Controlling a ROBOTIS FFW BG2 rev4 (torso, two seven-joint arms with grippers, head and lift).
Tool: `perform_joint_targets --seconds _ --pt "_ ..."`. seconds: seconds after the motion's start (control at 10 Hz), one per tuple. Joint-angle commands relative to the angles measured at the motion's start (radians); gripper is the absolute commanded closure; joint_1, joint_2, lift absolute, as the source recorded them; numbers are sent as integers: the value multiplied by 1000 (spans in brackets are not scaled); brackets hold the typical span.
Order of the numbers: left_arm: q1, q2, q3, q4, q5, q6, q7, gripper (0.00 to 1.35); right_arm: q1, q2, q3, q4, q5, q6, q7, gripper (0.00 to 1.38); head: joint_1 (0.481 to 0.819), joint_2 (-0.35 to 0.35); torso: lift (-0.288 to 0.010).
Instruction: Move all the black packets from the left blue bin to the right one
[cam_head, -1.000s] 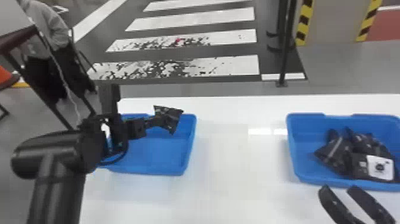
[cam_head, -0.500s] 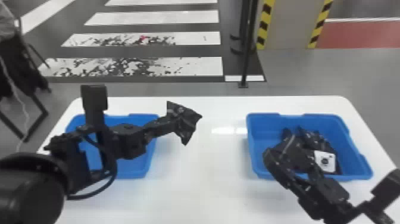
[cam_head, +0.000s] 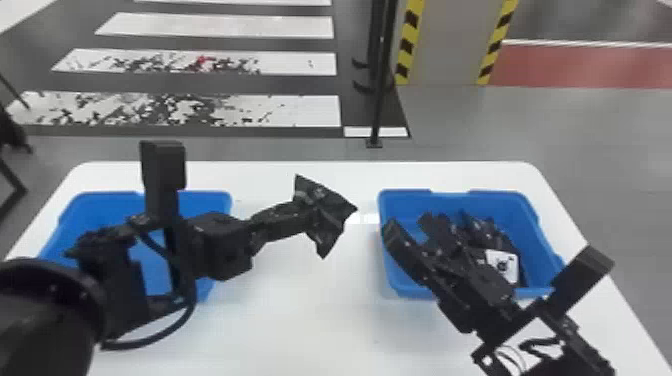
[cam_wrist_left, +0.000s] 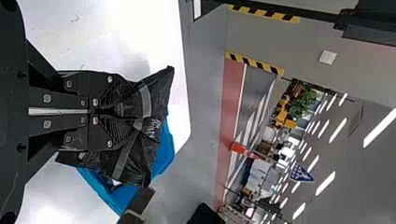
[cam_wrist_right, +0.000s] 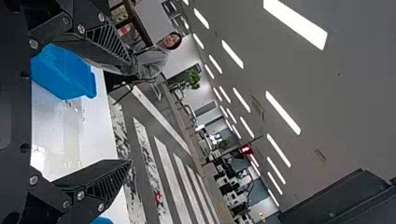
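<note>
Pkt (cam_head: 327, 215) is clamped in my L grip (cam_head: 303, 214), now above tbl (cam_head: 300, 320) btwn bins; 1 s ago it hung over L bin (cam_head: 212, 202). My R grip (cam_head: 411, 225), fingers spread, nothing held, has moved fwd from near side to over R bin (cam_head: 520, 202), w/ other pkts (cam_head: 485, 231) inside.

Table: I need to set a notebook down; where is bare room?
Free: between the left bin and right bin, nearer the robot than the held packet. The right bin is crowded with packets, the right end effector in front.
</note>
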Motion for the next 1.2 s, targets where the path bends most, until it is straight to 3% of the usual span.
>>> perform_joint_targets --seconds 0.0,0.3,0.4,0.7,1.1 --pt "-11 0 -23 0 6 3 0 1217 -20 -8 37 -3 -22 -2 -2 294 695 -35 -138" --pt "-29 0 -55 15 30 3 0 1217 -50 -18 87 -1 -42 3 -4 300 695 -28 -138" --pt "-31 0 -63 15 36 3 0 1217 -65 -18 99 14 -48 3 -5 372 695 -24 -138" --pt "-36 0 -71 15 40 1 0 1217 -69 -15 101 29 -58 -26 -13 1234 695 -24 -138" --pt "-36 -2 -63 15 40 -17 0 1216 -67 -14 116 31 -116 -7 -12 1280 695 -29 -138"
